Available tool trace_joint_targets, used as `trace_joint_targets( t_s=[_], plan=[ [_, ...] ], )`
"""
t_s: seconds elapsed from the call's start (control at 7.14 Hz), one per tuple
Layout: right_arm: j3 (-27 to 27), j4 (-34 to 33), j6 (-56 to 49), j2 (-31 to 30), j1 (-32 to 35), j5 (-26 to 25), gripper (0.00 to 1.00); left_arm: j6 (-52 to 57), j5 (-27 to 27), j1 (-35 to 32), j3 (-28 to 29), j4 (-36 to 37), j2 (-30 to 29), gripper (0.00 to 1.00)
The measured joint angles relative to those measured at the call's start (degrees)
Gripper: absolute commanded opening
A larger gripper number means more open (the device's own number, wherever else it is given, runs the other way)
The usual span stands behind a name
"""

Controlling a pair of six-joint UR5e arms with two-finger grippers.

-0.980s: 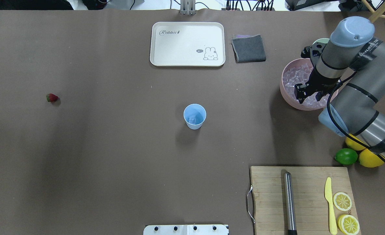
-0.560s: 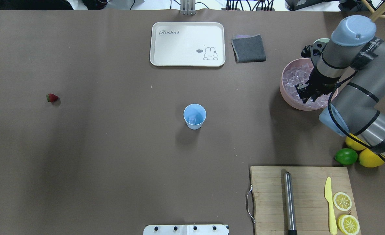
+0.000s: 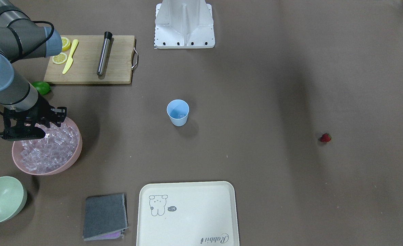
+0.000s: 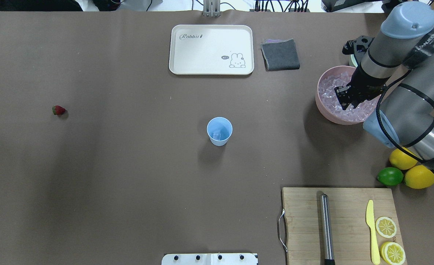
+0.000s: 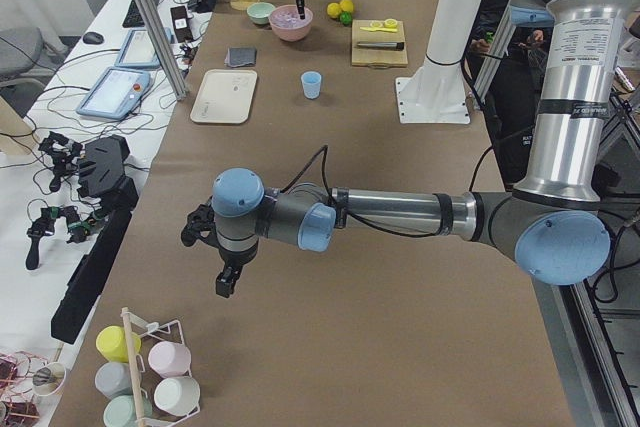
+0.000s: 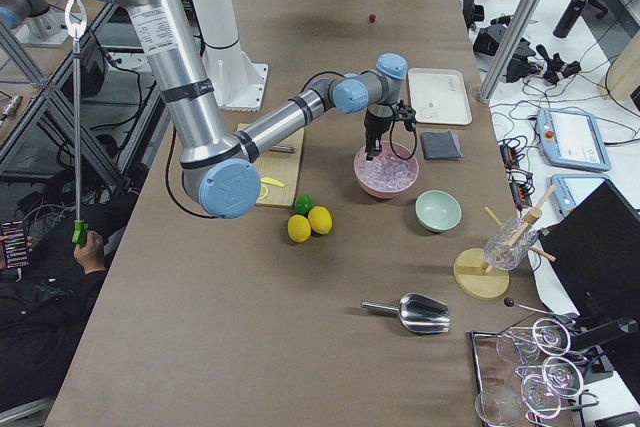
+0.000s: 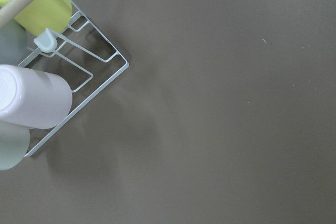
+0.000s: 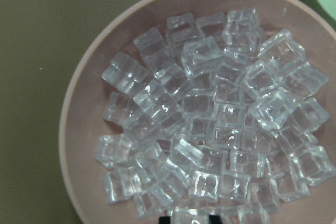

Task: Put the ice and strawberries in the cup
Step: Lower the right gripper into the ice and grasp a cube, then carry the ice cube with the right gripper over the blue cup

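Note:
The light blue cup stands mid-table, also in the front view, with one clear cube inside. The ice fills the pink bowl at the right and shows close up in the right wrist view. My right gripper hangs over the bowl with its fingers drawn in on a cube. The red strawberry lies alone far left. My left gripper shows only in the left side view, far from everything; I cannot tell whether it is open.
A white rabbit tray and grey cloth lie at the back. A cutting board holds a steel rod, yellow knife and lemon slices. Lemons and a lime sit beside it. A pale green bowl is past the pink one. A cup rack stands below the left wrist.
The right gripper's fingers have closed from a wide spread to a narrow gap, and the gripper has shifted toward the bowl's far side and risen. Cup and strawberry have not moved.

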Motion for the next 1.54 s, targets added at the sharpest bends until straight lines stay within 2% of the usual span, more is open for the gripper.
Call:
trace_joint_targets(
  t_s=[0.28,0.56,0.84,1.12,1.26,1.54],
  plan=[
    [2.24,-3.11,0.60,6.07,0.50,2.48,0.00,0.00,-0.01,0.00,0.07,0.00,0.03,0.98],
    [1.89,-1.62,8.20,12.95,-0.97,5.28,0.00,0.02,-0.02,0.00,0.25,0.00,0.08,0.98],
    [-1.13,9.10,19.67,15.53,-6.45,5.00,0.00,0.10,0.02,0.00,0.72,0.00,0.08,0.98],
    [-5.74,20.96,29.84,16.75,-12.91,0.43,0.00,0.20,0.03,0.00,1.38,-0.43,0.27,0.98],
    [-7.33,23.90,32.63,17.49,-15.42,-2.12,0.00,0.18,0.03,0.00,1.92,-1.37,0.56,0.98],
    [-9.02,25.51,34.55,18.78,-17.52,-4.62,0.00,0.18,0.03,0.00,2.87,-2.45,0.75,0.98]
  ],
)
